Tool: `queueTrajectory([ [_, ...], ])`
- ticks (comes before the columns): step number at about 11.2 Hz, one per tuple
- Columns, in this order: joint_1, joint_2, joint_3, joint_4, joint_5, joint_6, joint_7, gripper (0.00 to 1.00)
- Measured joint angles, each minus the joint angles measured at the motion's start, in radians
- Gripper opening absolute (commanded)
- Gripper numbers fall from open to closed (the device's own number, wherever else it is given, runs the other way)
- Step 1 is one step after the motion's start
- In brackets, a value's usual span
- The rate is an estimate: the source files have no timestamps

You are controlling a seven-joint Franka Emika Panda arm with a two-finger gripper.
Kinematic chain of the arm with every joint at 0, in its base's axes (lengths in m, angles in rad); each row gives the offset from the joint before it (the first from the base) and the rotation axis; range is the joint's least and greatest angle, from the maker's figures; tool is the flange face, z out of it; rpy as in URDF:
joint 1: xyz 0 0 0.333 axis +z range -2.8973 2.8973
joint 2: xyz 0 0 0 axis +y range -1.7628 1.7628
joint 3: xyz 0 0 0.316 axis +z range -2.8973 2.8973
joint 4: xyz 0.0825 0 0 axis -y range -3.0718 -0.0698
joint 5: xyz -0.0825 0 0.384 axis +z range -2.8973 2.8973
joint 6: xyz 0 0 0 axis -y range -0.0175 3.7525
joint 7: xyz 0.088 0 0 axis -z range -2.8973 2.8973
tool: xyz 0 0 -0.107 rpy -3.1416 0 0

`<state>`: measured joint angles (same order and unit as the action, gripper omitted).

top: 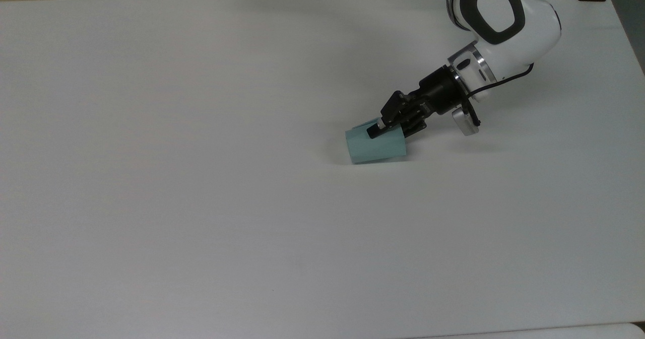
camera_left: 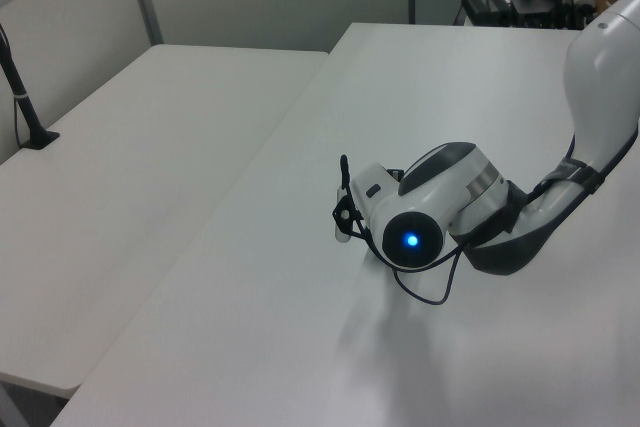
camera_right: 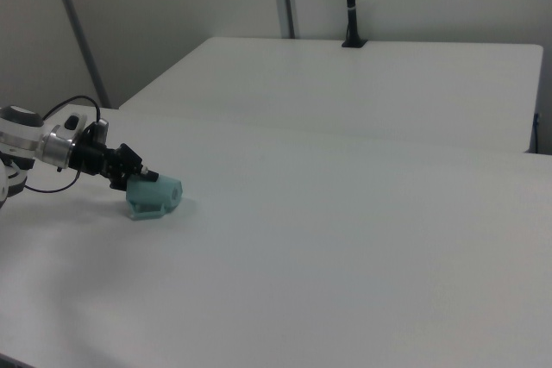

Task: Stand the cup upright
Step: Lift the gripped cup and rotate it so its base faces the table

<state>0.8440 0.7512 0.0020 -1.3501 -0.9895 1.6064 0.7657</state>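
White table [top: 201,178] held the cup [top: 375,146] on its side, right of centre in the top view. The gripper [top: 377,130] pinched its rim wall.

Pale teal cup [top: 375,146], black gripper [top: 388,126], white arm [top: 504,21] with dark grey panels, plain white table [top: 201,178]

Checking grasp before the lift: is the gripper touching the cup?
Touching. In the top view the gripper is clamped on the rim of the cup, one finger lying on its outer wall; the right view agrees.
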Motion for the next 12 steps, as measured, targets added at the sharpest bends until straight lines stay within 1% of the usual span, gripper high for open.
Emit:
queueTrajectory([
  [3, 0.0, -0.001, 0.0, -0.002, -0.001, -0.005, 0.006, 0.0],
  [4, -0.003, -0.006, -0.001, 0.003, 0.018, -0.005, 0.011, 0.0],
  [6, -0.022, -0.038, 0.0, 0.016, 0.116, 0.009, 0.017, 0.0],
  [9, -0.062, -0.124, 0.001, 0.018, 0.223, 0.02, 0.009, 0.0],
  [10, -0.082, -0.16, 0.001, 0.019, 0.253, 0.02, -0.001, 0.0],
  [12, -0.143, -0.242, 0.001, 0.019, 0.339, 0.02, -0.048, 0.0],
])
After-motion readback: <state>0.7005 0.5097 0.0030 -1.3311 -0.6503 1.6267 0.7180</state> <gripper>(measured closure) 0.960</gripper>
